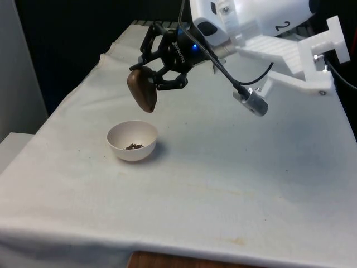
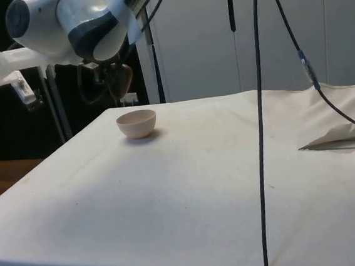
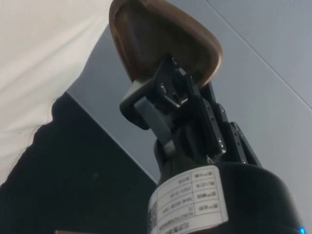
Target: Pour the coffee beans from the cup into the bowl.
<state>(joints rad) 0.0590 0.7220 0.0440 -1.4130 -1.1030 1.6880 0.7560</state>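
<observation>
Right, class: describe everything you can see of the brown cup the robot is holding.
The brown cup looks wooden, dark and smooth, with a rounded body and a thick rim. The black hand grips it at the rim, one finger inside. It hangs in the air, tipped far over with its mouth turned down toward the white bowl, above the bowl's far edge. Nothing but the hand touches it. A few coffee beans lie in the bowl. The wrist view shows the cup's inner wall bare.

Table: white cloth, creased, few faint stains twd near edge.
Bowl: white, upright on cloth, front view's left of centre.
Beans: small dark heap in bowl.
</observation>
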